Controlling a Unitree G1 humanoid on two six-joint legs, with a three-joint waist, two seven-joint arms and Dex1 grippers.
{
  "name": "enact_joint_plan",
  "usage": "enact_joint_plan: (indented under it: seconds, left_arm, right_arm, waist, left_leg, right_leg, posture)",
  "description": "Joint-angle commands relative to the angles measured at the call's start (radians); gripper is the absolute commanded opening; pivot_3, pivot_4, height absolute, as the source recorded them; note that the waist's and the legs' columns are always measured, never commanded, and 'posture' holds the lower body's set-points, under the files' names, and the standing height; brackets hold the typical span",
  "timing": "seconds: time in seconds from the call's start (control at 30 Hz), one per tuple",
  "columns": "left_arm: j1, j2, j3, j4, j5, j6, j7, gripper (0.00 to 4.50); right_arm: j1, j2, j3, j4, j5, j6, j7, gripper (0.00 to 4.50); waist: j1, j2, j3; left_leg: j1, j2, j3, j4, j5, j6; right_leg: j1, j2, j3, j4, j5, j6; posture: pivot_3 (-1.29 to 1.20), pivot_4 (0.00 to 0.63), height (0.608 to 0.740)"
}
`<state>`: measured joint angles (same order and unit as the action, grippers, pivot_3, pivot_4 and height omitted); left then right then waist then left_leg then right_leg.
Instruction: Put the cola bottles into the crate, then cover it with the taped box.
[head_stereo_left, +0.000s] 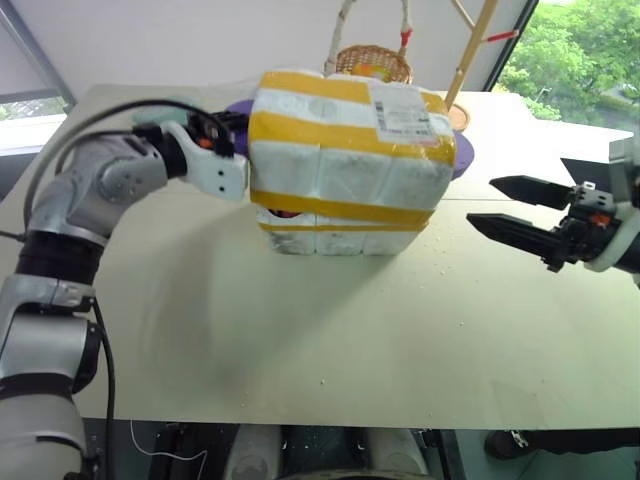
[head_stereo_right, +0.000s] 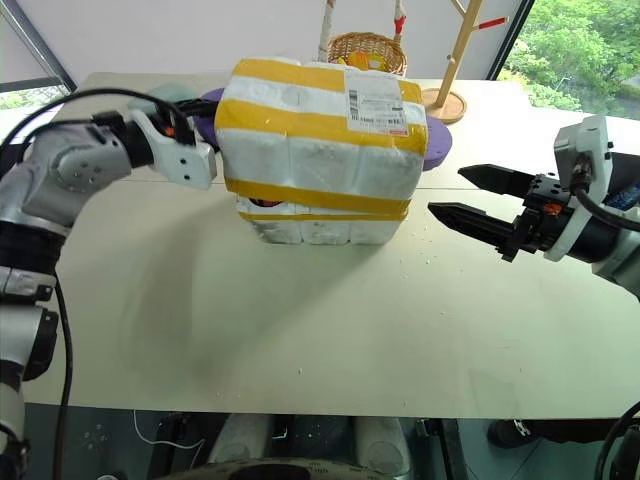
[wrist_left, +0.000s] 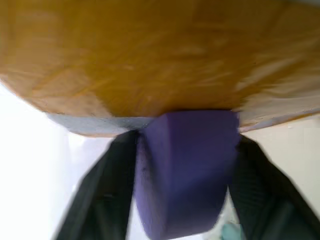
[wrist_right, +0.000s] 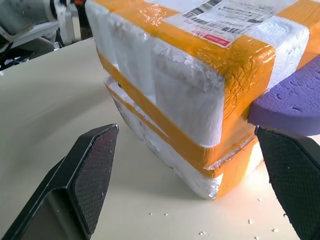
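The taped box (head_stereo_left: 345, 140), white styrofoam with yellow bands and a shipping label, sits slightly askew on top of the low white crate (head_stereo_left: 330, 240) in the middle of the table. The cola bottles are hidden under it, apart from a dark red glimpse (head_stereo_left: 285, 212) in the gap at the crate's left end. My left gripper (wrist_left: 186, 140) is at the box's far left corner, its black fingers (wrist_left: 105, 190) spread either side of a purple foam edge (wrist_left: 185, 175). My right gripper (head_stereo_left: 482, 203) hangs open to the right of the box, clear of it.
A purple foam mat (head_stereo_left: 462, 150) pokes out from behind the box on both sides. A wicker basket (head_stereo_left: 372, 62) and a wooden stand (head_stereo_left: 470, 60) are at the back of the table. White crumbs lie scattered on the tabletop (head_stereo_left: 330, 330).
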<state>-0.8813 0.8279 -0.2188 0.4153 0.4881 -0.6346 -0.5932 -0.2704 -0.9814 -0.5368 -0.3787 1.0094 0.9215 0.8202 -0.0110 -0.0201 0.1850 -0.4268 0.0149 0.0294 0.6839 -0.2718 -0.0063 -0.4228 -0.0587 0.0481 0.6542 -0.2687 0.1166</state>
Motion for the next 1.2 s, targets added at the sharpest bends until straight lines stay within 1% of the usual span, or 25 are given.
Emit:
enact_joint_plan:
  seconds: [0.03,0.2,0.27,0.33,0.37,0.5,0.53,0.57,0.6,0.67,0.7,0.73,0.8,0.9,0.97,1.07,1.2]
  left_arm:
    - [0.077,0.047,0.059,-0.104,-0.107,0.031,-0.052,3.99]
    - [0.265,0.149,0.125,-0.170,-0.256,0.090,-0.165,3.99]
    - [0.355,0.191,0.157,-0.213,-0.380,0.140,-0.259,3.99]
    - [0.421,0.218,0.196,-0.248,-0.482,0.230,-0.331,3.99]
    - [0.434,0.227,0.215,-0.250,-0.519,0.257,-0.353,3.99]
    - [0.393,0.234,0.262,-0.199,-0.523,0.295,-0.335,3.99]
    - [0.392,0.229,0.279,-0.203,-0.564,0.349,-0.354,3.99]
    - [0.394,0.224,0.295,-0.210,-0.608,0.411,-0.375,3.99]
    - [0.415,0.223,0.321,-0.232,-0.694,0.540,-0.419,3.99]
    - [0.487,0.252,0.388,-0.309,-0.921,0.878,-0.529,3.99]
    - [0.517,0.275,0.441,-0.350,-1.064,1.059,-0.582,3.99]
    - [0.535,0.295,0.489,-0.380,-1.176,1.195,-0.621,3.99]
    - [0.540,0.331,0.558,-0.399,-1.310,1.372,-0.664,3.99]
    - [0.530,0.367,0.617,-0.405,-1.391,1.474,-0.717,3.99]
    - [0.491,0.371,0.637,-0.389,-1.418,1.508,-0.713,3.99]
    - [0.440,0.371,0.627,-0.368,-1.394,1.497,-0.707,3.99]
    - [0.375,0.356,0.603,-0.353,-1.377,1.486,-0.696,3.99]
  right_arm:
    - [-0.024,-0.003,-0.014,0.007,0.013,-0.023,0.003,4.50]
    - [-0.025,-0.006,-0.002,0.023,0.002,-0.031,0.018,4.50]
    - [-0.026,-0.006,0.006,0.031,-0.004,-0.036,0.025,4.50]
    - [-0.026,-0.006,0.014,0.037,-0.010,-0.042,0.033,4.50]
    - [-0.028,-0.005,0.019,0.042,-0.014,-0.044,0.036,4.50]
    - [-0.043,-0.003,0.040,0.062,-0.026,-0.054,0.047,4.50]
    - [-0.047,-0.003,0.045,0.066,-0.028,-0.057,0.048,4.50]
    - [-0.052,-0.003,0.050,0.070,-0.029,-0.059,0.050,4.50]
    - [-0.054,-0.003,0.053,0.073,-0.032,-0.062,0.052,4.50]
    - [-0.051,-0.005,0.054,0.079,-0.038,-0.067,0.063,4.50]
    - [-0.047,-0.008,0.051,0.084,-0.041,-0.068,0.070,4.50]
    - [-0.042,-0.012,0.048,0.088,-0.044,-0.070,0.078,4.50]
    - [-0.025,-0.024,0.039,0.094,-0.052,-0.072,0.102,4.50]
    - [0.014,-0.048,0.015,0.101,-0.051,-0.070,0.158,4.50]
    - [0.042,-0.066,-0.002,0.110,-0.050,-0.069,0.200,4.50]
    - [0.071,-0.087,-0.015,0.114,-0.057,-0.077,0.253,4.50]
    - [0.062,-0.095,-0.012,0.120,-0.056,-0.076,0.271,4.50]
  waist:
    - [0.000,0.000,0.000]
    - [-0.006,0.000,0.000]
    - [-0.006,0.001,0.000]
    - [-0.007,0.001,-0.001]
    - [-0.006,0.001,-0.001]
    - [0.005,0.000,0.000]
    - [0.004,0.000,0.000]
    - [0.002,0.000,0.000]
    - [-0.001,0.000,0.000]
    - [-0.009,0.000,0.000]
    - [-0.015,0.000,0.000]
    - [-0.019,0.000,0.000]
    - [-0.023,0.000,0.000]
    - [-0.018,0.000,0.000]
    - [-0.011,0.000,0.000]
    - [-0.004,0.000,0.000]
    - [-0.004,0.000,0.000]
  left_leg:
    - [0.000,0.000,0.000,0.000,0.000,0.000]
    - [0.001,0.001,0.000,0.000,0.000,0.000]
    - [0.001,0.001,0.000,0.000,0.000,0.000]
    - [0.001,0.001,0.001,0.000,0.000,0.000]
    - [0.002,0.001,0.001,0.000,0.000,0.000]
    - [0.001,0.001,0.000,0.000,0.000,0.000]
    - [0.001,0.000,0.000,0.001,0.000,0.000]
    - [0.001,0.000,0.000,0.000,0.000,0.000]
    - [0.001,0.000,0.000,0.000,0.000,0.000]
    - [0.001,0.000,0.000,0.000,0.000,0.001]
    - [0.001,0.001,0.000,0.000,0.000,0.001]
    - [0.001,0.002,0.000,0.000,0.000,0.001]
    - [0.001,0.003,-0.001,0.000,0.000,0.000]
    - [0.001,0.002,-0.001,0.000,0.000,0.000]
    - [0.002,0.002,-0.001,0.000,0.000,0.000]
    - [0.002,0.001,-0.001,0.000,0.000,0.000]
    - [0.002,0.001,0.000,0.000,0.000,0.000]
  right_leg:
    - [0.000,0.000,0.000,0.000,0.000,0.000]
    - [0.000,0.000,0.000,0.000,0.000,0.000]
    - [0.000,0.000,0.000,0.001,0.000,0.000]
    - [0.000,-0.001,0.000,0.001,0.000,0.000]
    - [0.000,-0.001,0.000,0.001,0.000,0.000]
    - [0.000,-0.001,-0.001,0.001,0.000,0.000]
    - [0.001,-0.001,-0.001,0.001,0.000,0.000]
    - [0.001,-0.001,-0.001,0.001,0.000,0.000]
    - [0.001,-0.001,-0.001,0.001,0.000,0.000]
    - [0.000,-0.001,-0.001,0.001,0.000,0.000]
    - [0.000,-0.001,0.000,0.001,0.000,0.000]
    - [-0.001,0.000,0.000,0.001,0.000,0.000]
    - [-0.001,0.001,0.000,0.002,0.000,0.000]
    - [0.000,0.001,-0.001,0.002,0.000,0.000]
    - [0.001,0.000,-0.001,0.002,0.000,0.000]
    - [0.001,0.000,-0.001,0.002,0.000,0.000]
    - [0.001,0.001,0.000,0.001,0.000,0.000]
  posture:
    - [0.00,0.150,0.740]
    - [0.00,0.150,0.740]
    - [0.00,0.150,0.740]
    - [0.00,0.150,0.740]
    - [0.00,0.150,0.740]
    - [0.00,0.150,0.740]
    - [0.00,0.150,0.740]
    - [0.00,0.150,0.740]
    - [0.00,0.150,0.740]
    - [0.00,0.150,0.740]
    - [0.00,0.150,0.740]
    - [0.00,0.150,0.740]
    - [0.00,0.150,0.740]
    - [0.00,0.150,0.740]
    - [0.00,0.150,0.740]
    - [0.00,0.150,0.740]
    - [0.00,0.150,0.740]
